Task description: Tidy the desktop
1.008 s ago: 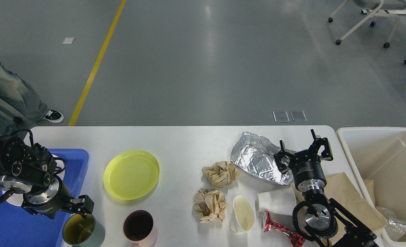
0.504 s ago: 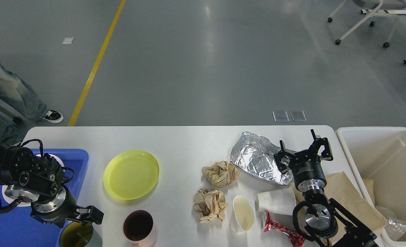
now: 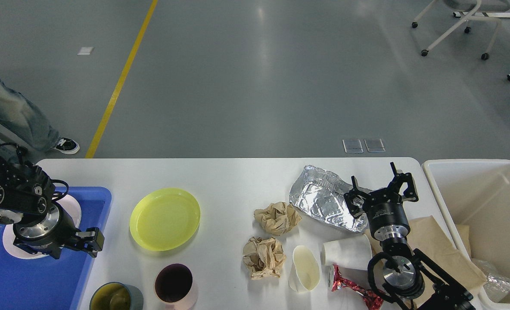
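Note:
The white desktop (image 3: pixel 237 181) carries a yellow plate (image 3: pixel 164 218), a green cup (image 3: pixel 116 297) and a dark-lined pink cup (image 3: pixel 175 285) at the front left. Two crumpled brown paper balls (image 3: pixel 278 217) (image 3: pixel 263 257), a crushed foil tray (image 3: pixel 321 198), two tipped white paper cups (image 3: pixel 304 269) (image 3: pixel 346 252) and a red wrapper (image 3: pixel 352 290) lie to the right. My left gripper (image 3: pixel 89 242) hangs over the blue tray's right rim, holding nothing and apart from the green cup. My right gripper (image 3: pixel 382 189) is spread open at the foil tray's right edge.
A blue tray (image 3: pixel 31 280) with a white dish (image 3: pixel 72 206) sits at the left end. A beige bin (image 3: pixel 483 206) with some trash stands off the right end. A brown paper bag (image 3: pixel 436 245) lies under my right arm. A person's leg is at far left.
My left gripper let go of the green cup at the table's front edge and drew back up and left over the blue tray. The right arm has not moved.

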`<state>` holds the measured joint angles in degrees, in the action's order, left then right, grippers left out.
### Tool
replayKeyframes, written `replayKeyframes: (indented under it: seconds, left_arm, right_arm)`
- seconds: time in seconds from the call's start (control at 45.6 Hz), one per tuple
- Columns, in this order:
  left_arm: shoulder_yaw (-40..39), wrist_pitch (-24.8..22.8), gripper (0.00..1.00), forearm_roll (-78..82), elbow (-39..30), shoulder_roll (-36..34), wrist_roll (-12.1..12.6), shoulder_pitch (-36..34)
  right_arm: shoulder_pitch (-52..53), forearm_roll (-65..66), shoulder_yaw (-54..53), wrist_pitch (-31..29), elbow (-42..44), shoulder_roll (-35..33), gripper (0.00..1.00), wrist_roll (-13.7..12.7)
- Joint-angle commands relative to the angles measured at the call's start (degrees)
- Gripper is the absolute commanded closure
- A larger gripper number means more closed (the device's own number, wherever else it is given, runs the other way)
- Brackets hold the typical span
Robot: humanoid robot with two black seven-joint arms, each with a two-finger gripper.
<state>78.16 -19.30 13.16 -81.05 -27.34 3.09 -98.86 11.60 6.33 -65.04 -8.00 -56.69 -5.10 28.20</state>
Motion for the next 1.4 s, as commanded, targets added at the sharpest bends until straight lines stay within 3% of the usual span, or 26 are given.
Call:
replayKeyframes:
  seconds: [0.0,0.066,0.197,0.329,0.482,0.767,0.899,1.249,1.381]
  left_arm:
    - [0.0,-0.7,0.07,-0.2,-0.4,-0.4,-0.1,-3.4]
    - [0.1,-3.3,0.04,-0.2,-0.9,-1.5,-0.2,-5.7]
    - [2.1,-13.8,0.04,-0.3,-1.1,-1.8,-0.5,-13.9]
    - [5.8,-23.1,0.04,-2.9,-4.2,3.2,-0.6,-26.1]
    - [9.8,-25.3,0.04,-11.7,-9.6,7.9,-0.6,-37.7]
    - [12.1,-26.1,0.04,-22.6,-19.5,12.9,-0.7,-52.0]
    - [12.5,-28.1,0.05,-25.3,-19.9,15.2,-0.9,-53.2]
    - [11.9,-27.5,0.05,-24.8,-19.8,15.0,-1.1,-49.2]
    - [9.3,-23.6,0.06,-21.2,-19.6,14.6,-0.8,-42.6]
  right_arm:
    - [0.0,0.0,0.0,0.0,0.0,0.0,0.00,0.0]
    - [0.0,0.0,0.0,0.0,0.0,0.0,0.00,0.0]
    - [0.0,0.0,0.0,0.0,0.0,0.0,0.00,0.0]
    - [0.0,0.0,0.0,0.0,0.1,0.0,0.00,0.0]
    - [0.0,0.0,0.0,0.0,0.1,0.0,0.00,0.0]
    - [0.0,0.0,0.0,0.0,0.1,0.0,0.00,0.0]
    - [0.0,0.0,0.0,0.0,0.1,0.0,0.00,0.0]
    - [0.0,0.0,0.0,0.0,0.0,-0.1,0.00,-0.1]
    - [0.0,0.0,0.0,0.0,0.0,0.0,0.00,0.0]
